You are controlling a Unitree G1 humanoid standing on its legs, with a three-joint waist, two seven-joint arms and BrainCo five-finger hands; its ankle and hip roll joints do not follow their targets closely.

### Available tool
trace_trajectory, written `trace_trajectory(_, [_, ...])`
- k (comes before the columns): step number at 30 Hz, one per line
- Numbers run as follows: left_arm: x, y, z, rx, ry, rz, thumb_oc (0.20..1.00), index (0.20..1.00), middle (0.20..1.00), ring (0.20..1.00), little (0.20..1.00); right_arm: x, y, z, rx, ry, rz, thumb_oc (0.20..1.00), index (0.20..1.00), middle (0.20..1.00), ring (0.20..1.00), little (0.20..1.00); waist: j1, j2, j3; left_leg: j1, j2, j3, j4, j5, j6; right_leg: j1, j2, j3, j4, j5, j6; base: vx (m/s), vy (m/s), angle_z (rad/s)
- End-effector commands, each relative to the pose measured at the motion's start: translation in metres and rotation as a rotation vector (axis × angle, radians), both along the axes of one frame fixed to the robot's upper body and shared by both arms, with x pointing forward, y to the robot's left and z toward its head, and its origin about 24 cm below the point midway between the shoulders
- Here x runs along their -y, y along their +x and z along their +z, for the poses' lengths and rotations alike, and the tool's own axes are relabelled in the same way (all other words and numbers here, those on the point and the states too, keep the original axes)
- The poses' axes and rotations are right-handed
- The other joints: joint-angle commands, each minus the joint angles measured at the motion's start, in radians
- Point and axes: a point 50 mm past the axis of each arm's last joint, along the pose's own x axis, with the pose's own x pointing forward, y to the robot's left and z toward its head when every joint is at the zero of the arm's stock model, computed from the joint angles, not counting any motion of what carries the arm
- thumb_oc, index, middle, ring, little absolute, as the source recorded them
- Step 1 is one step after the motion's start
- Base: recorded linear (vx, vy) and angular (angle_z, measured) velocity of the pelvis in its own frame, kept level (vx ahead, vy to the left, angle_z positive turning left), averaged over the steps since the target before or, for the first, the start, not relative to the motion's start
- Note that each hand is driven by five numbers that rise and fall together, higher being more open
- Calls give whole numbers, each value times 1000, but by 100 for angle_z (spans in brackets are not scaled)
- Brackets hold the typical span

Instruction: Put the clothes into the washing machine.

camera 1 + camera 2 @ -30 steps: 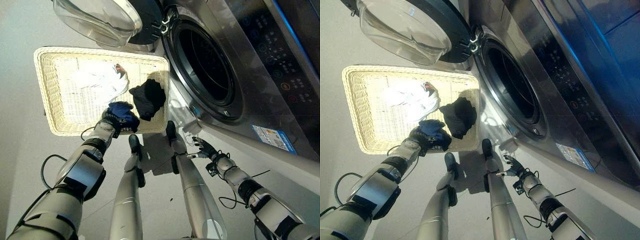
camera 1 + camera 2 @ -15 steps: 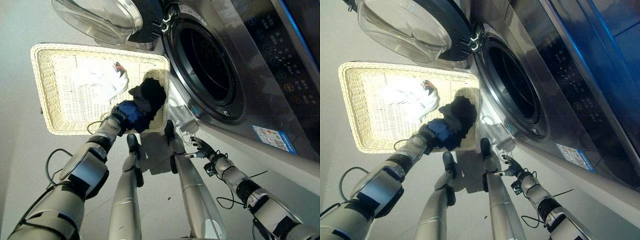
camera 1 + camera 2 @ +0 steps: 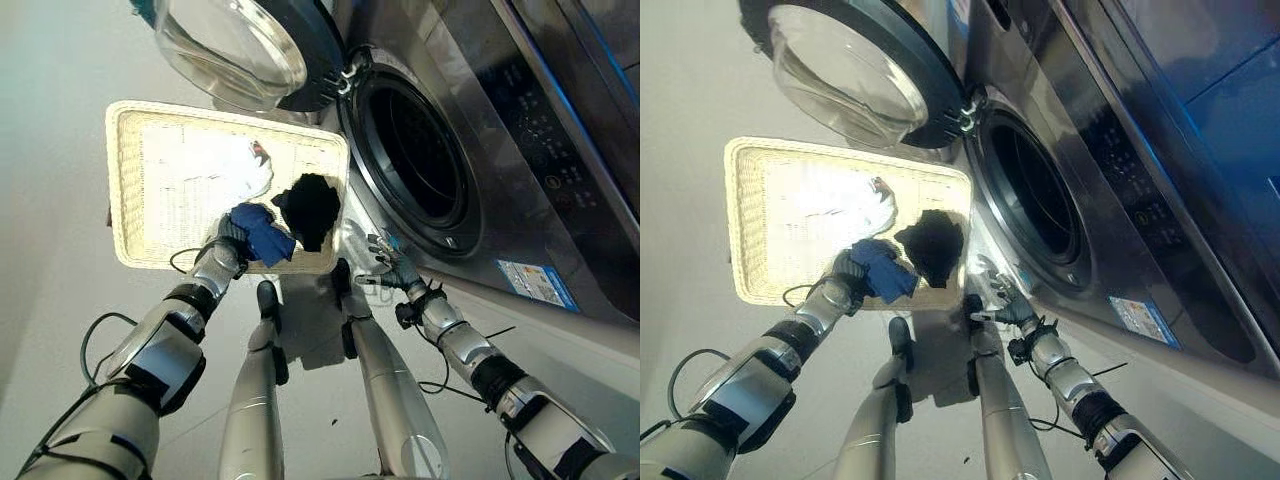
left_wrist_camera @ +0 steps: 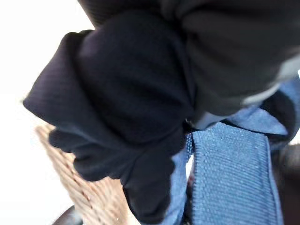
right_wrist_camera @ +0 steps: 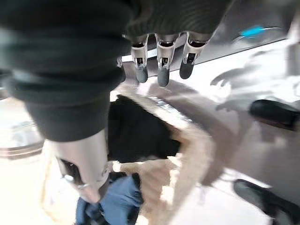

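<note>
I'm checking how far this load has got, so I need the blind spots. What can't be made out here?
- Left hand: its fingers are buried in the blue cloth, in both the eye views and the left wrist view.
- Drum of the washing machine: too dark to see any contents.
- White clothes in the basket: washed out by glare, count unclear.

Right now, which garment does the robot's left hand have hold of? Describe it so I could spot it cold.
Beside the washing machine with its door open sits a pale wicker basket on the floor. At the basket's near edge, the left hand grips a blue garment. It is the only blue piece, lying between a white garment and a black garment.
</note>
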Motion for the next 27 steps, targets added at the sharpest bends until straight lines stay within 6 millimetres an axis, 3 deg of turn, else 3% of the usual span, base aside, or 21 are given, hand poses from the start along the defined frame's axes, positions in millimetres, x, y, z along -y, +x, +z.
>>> trace_trajectory(1, [-3,-11,-5,108,-175,17,200,200,200,200,200,9,0,29,114,87,-6,1000,1000,1000,1000,1000,49,69,-17,38,-30,33,-11,-3,-23,48,40,-34,16,-66,55,-50,32,17])
trace_trajectory(6, [2,-30,-16,177,-273,-50,200,200,200,200,200,2,2,52,182,81,53,1000,1000,1000,1000,1000,93,98,-17,95,-40,13,-49,4,-19,110,23,-56,-9,-73,61,-62,50,18])
trace_trajectory(9, [10,-36,-14,177,-357,-154,200,200,200,200,200,-7,2,65,239,-16,122,1000,1000,1000,1000,1000,113,110,-17,116,-45,6,-69,11,-16,136,16,-68,-25,-73,63,-65,39,17])
trace_trajectory(13, [29,-39,2,164,-504,-392,200,200,200,200,200,-16,5,78,284,-189,224,1000,1000,1000,1000,1000,136,124,-17,134,-48,4,-99,23,-13,157,8,-84,-49,-66,68,-74,26,20])
trace_trajectory(15, [48,-40,21,163,-609,-581,200,200,200,200,200,-24,7,84,277,-265,306,1000,1000,1000,1000,1000,147,130,-17,144,-50,7,-123,33,-11,169,6,-91,-68,-59,70,-87,33,21])
trace_trajectory(20, [74,-42,45,171,-649,-788,200,200,200,200,200,-38,7,83,223,-353,427,1000,1000,1000,1000,1000,154,132,-17,153,-57,8,-131,34,-6,179,1,-99,-76,-55,73,-39,14,6])
trace_trajectory(27, [91,-40,60,169,-540,-848,200,200,200,200,200,-49,2,64,54,-333,527,1000,1000,1000,1000,1000,155,120,-17,148,-66,4,-113,28,1,180,-5,-100,-75,-49,77,-2,-1,0])
